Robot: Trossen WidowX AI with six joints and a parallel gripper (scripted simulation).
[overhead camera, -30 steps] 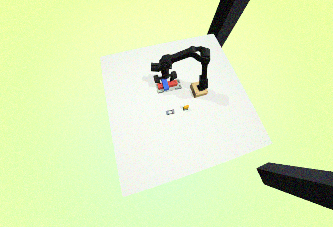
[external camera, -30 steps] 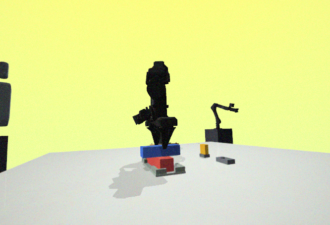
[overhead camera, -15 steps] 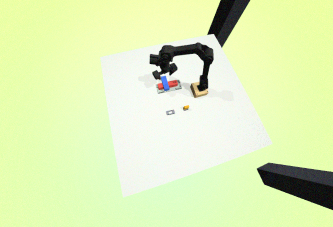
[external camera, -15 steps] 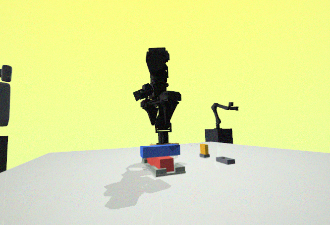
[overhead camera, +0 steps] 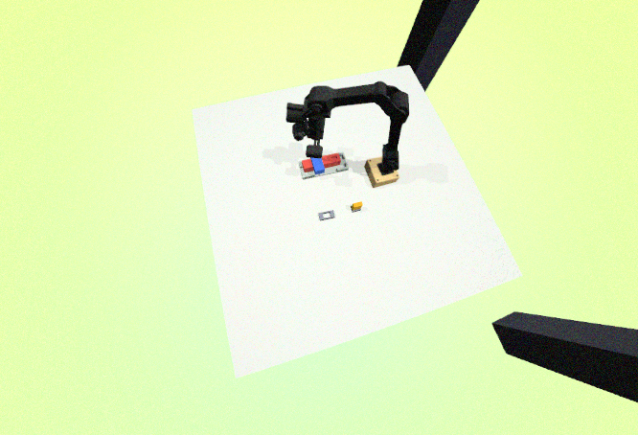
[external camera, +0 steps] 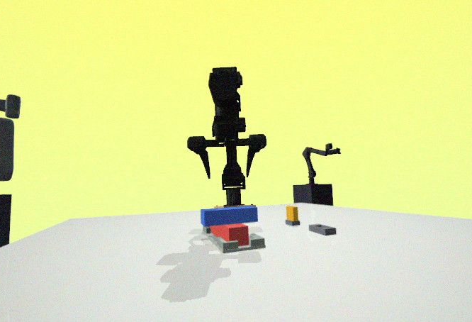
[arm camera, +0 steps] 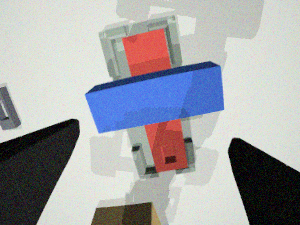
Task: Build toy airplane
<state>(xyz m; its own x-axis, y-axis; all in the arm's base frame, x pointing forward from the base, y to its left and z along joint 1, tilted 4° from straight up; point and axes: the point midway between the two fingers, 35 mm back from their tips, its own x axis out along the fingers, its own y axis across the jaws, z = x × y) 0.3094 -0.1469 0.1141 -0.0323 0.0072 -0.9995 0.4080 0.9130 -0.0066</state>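
Observation:
The red fuselage (overhead camera: 331, 160) (external camera: 239, 233) (arm camera: 146, 45) lies in the grey cradle (overhead camera: 341, 167) (external camera: 244, 249) (arm camera: 176, 45). The blue wing (overhead camera: 318, 165) (external camera: 229, 215) (arm camera: 157, 97) lies across the top of the fuselage, with no gap seen below it in the exterior view. Its tab is hidden. The small dark tail socket in the fuselage is empty. The orange tail fin (overhead camera: 356, 205) (external camera: 292, 213) stands upright in a small grey holder, away from the cradle. My gripper (external camera: 228, 177) (arm camera: 155, 136) is open and empty, above the wing.
A flat grey holder (overhead camera: 326, 215) (external camera: 322, 229) (arm camera: 8, 108) with an opening lies beside the tail fin's holder. The arm's wooden base (overhead camera: 382, 178) (arm camera: 125, 214) stands beyond the tail end of the cradle. Other dark arms stand in the background in the exterior view.

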